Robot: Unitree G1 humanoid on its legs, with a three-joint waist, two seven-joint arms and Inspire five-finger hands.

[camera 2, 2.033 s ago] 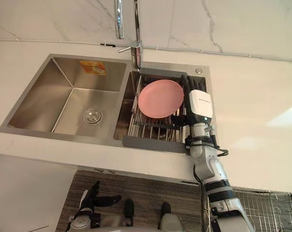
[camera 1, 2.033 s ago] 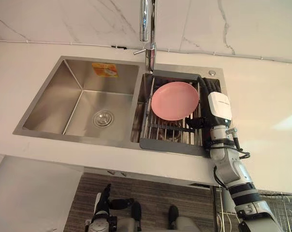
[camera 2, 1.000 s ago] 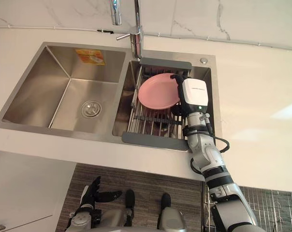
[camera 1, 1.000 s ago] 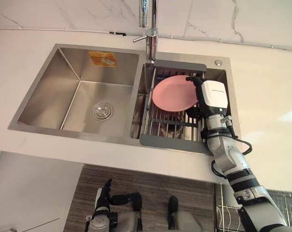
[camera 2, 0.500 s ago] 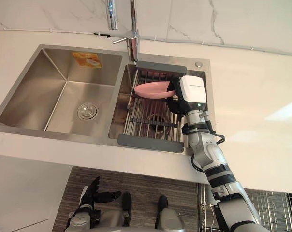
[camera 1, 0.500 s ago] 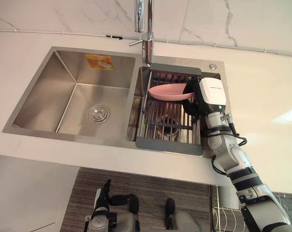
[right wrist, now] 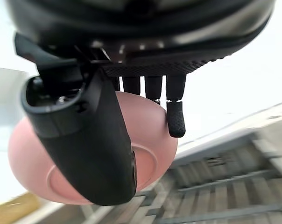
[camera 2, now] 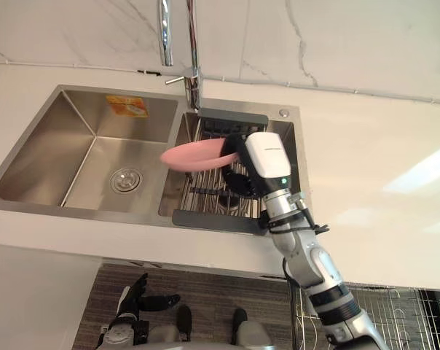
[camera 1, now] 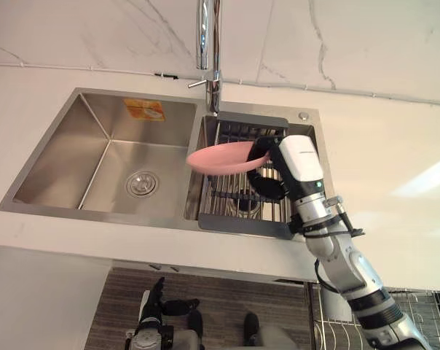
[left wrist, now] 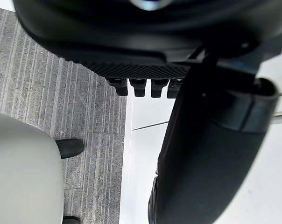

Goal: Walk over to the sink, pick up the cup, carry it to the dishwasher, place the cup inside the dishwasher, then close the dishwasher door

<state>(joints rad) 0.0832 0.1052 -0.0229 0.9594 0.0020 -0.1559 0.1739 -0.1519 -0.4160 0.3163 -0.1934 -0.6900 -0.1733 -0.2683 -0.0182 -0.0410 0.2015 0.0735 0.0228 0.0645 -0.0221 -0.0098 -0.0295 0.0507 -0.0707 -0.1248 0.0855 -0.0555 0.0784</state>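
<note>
Grips a pink plate (camera 1: 224, 158) in the right hand (camera 1: 301, 165), thumb pressed across its underside and fingers curled over the rim; holds it tilted above the wire rack (camera 1: 242, 224) in the right basin of the sink (camera 1: 60, 146), just in front of the tap (camera 1: 207, 36); hangs the left hand (camera 1: 154, 302) low over the grey floor (camera 1: 227, 292), fingers straight and loose, holding nothing; pale bench (camera 1: 380, 160) all around the sink.

Brushed steel sink (camera 1: 60, 153), glossy chrome faucet (camera 1: 207, 29), matt plate (camera 1: 220, 157).
</note>
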